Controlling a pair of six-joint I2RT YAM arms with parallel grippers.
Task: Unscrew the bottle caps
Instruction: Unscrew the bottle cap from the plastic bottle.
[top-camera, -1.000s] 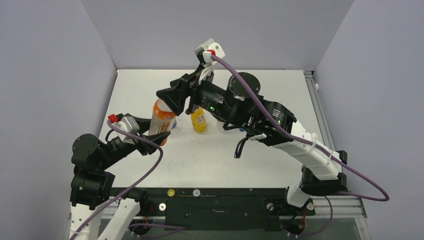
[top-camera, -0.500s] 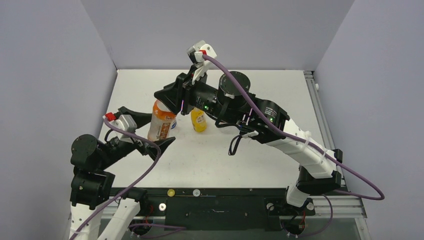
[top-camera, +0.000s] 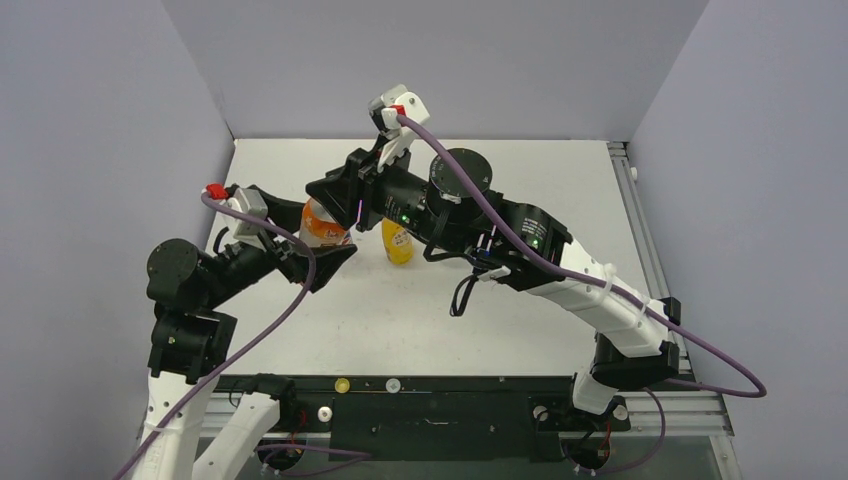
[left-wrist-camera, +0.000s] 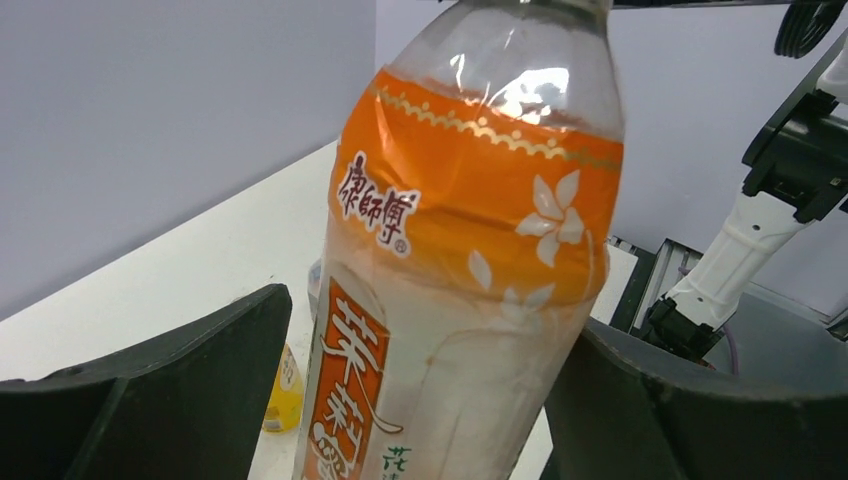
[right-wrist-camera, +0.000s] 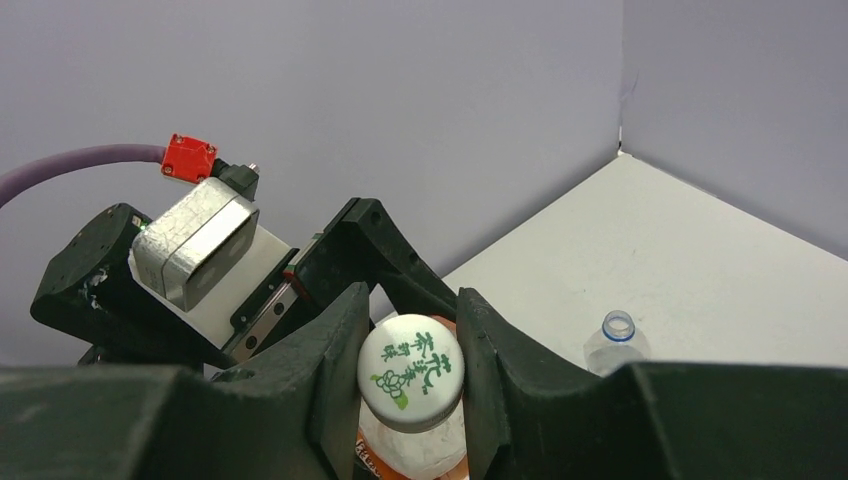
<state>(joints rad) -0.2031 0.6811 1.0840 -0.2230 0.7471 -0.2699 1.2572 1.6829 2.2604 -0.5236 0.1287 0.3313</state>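
Orange bottle (left-wrist-camera: 470, 250) within the spread hand (left-wrist-camera: 425, 330) (yellow bottle (left-wrist-camera: 283, 392) beyond)

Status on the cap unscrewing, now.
Done: the clear bottle stands open, no cap on its neck. In hand: the right end effector is closed on the white cap of the orange bottle, with the left end effector around its body. Left: that cap is on; the yellow bottle's top cannot be made out.

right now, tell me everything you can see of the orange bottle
The orange bottle is clear plastic with an orange-and-white wrap bearing Chinese characters and flowers. It looks roughly upright. Its white cap, printed green, is on, clamped by the right pincer. The left pincer straddles its body, a gap showing on one side.
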